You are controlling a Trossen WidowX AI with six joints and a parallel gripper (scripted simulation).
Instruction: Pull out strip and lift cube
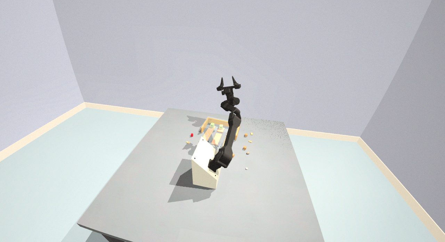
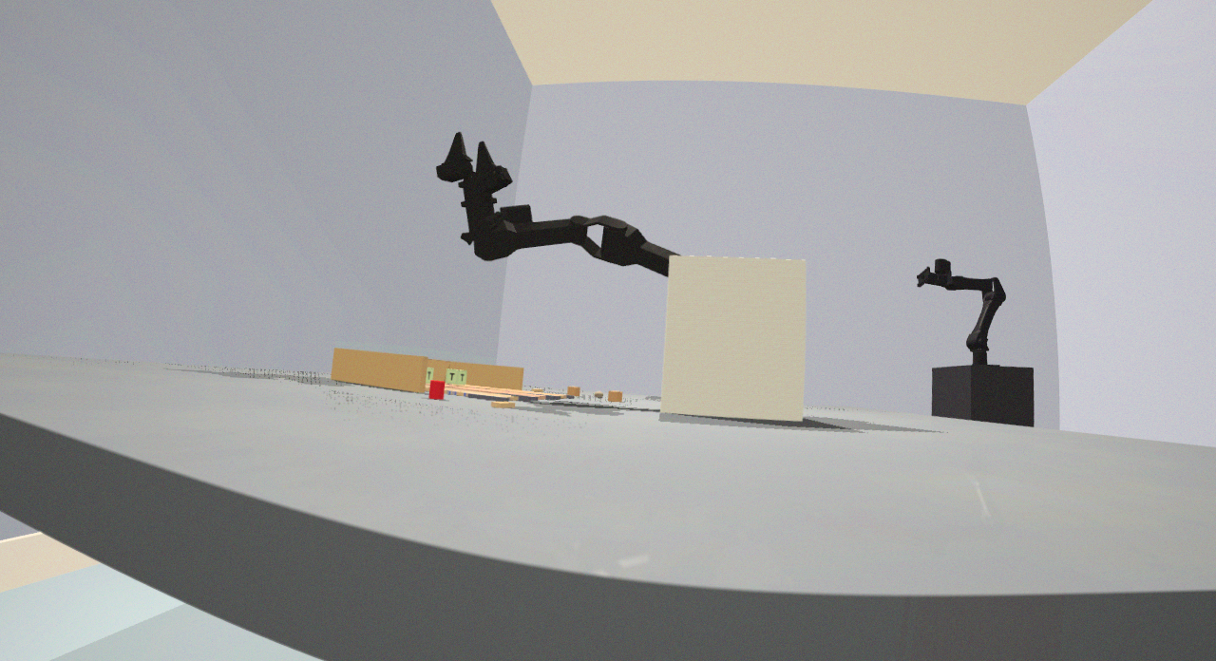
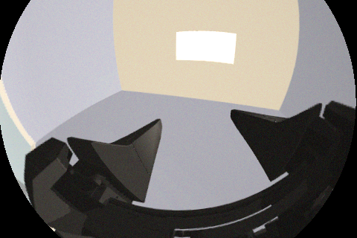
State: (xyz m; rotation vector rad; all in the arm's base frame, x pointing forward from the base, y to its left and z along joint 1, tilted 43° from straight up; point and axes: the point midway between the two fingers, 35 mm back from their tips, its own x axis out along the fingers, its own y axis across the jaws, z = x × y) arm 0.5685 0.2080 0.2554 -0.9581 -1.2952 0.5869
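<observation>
My gripper is open and empty, pointing upward high above the table. In the top view, a long tan strip at the left looks unbroken and has a pale green cube at its far end. The strip beside it shows a gap between a near piece and a short far piece, which carries another green cube. My arm hides the strips further right. The exterior view shows dark marks like a T on green cubes; which is the labelled one I cannot tell.
An orange-tan low wall stands around the strips' far end. A red cylinder stands left of it. Several small orange and tan pieces lie to the right. A cream wedge-shaped block stands at my arm's base.
</observation>
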